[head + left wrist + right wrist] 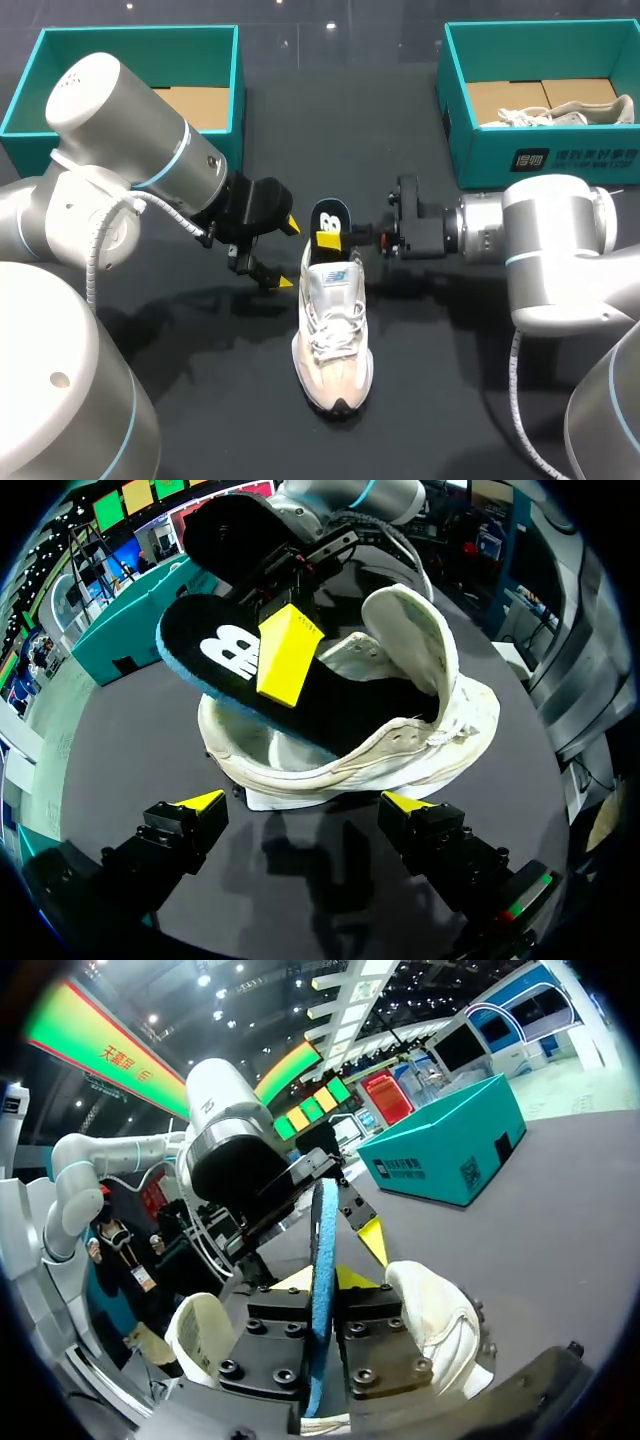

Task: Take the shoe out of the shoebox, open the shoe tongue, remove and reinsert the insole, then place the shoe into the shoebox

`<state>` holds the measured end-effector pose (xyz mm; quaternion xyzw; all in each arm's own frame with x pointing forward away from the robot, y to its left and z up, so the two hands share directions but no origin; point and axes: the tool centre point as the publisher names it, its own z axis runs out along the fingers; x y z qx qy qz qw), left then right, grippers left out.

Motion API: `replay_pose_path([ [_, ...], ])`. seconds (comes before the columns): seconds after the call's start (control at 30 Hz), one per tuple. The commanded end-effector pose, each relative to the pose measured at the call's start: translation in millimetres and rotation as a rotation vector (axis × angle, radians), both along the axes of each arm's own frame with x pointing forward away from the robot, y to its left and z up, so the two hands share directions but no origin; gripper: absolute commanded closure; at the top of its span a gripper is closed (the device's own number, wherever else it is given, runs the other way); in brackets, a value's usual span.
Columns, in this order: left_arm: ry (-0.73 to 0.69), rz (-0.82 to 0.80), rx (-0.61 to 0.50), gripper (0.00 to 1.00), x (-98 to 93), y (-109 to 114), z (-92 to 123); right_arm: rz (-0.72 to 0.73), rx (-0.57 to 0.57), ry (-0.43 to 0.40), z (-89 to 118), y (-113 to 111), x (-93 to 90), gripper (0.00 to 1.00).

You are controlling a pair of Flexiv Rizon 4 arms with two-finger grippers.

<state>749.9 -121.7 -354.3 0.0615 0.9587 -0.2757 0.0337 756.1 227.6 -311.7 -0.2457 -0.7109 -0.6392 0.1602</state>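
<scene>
The shoe (333, 335) sat mid-worktop (200, 400) between the 2 arms, toe toward the robot. The right jaws pinched the black insole (325, 222), which stood tilted, its heel end raised and its front end inside the shoe. The left jaws were spread just beside the shoe's heel, apart from it. Another shoe (560, 112) lay in the right box (480, 140).

The black table (450, 400) carries 1 white shoe (335, 340) upright on its sole, heel just beside the left gripper (288, 253) and under the right gripper (335, 238). 2 teal shoeboxes stand well apart: 1 (237, 100) behind the left gripper, 1 (540, 160) behind the right.
</scene>
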Motion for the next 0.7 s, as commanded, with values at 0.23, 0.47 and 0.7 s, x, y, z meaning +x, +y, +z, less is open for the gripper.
replay_pose_path([
  [0.23, 0.0, 0.0, 0.001, 0.0, -0.2, 0, -1, 0.013, 0.019, 0.054, -18, 2, -10.3, 1.0],
  [0.47, 0.0, 0.0, 0.001, 0.0, -0.2, 0, -1, -0.012, 0.031, 0.099, -30, 2, -28.0, 1.0],
  [0.7, 0.0, 0.0, 0.001, 0.0, -0.2, 0, -1, -0.008, 0.014, 0.117, -31, 5, -29.6, 1.0],
])
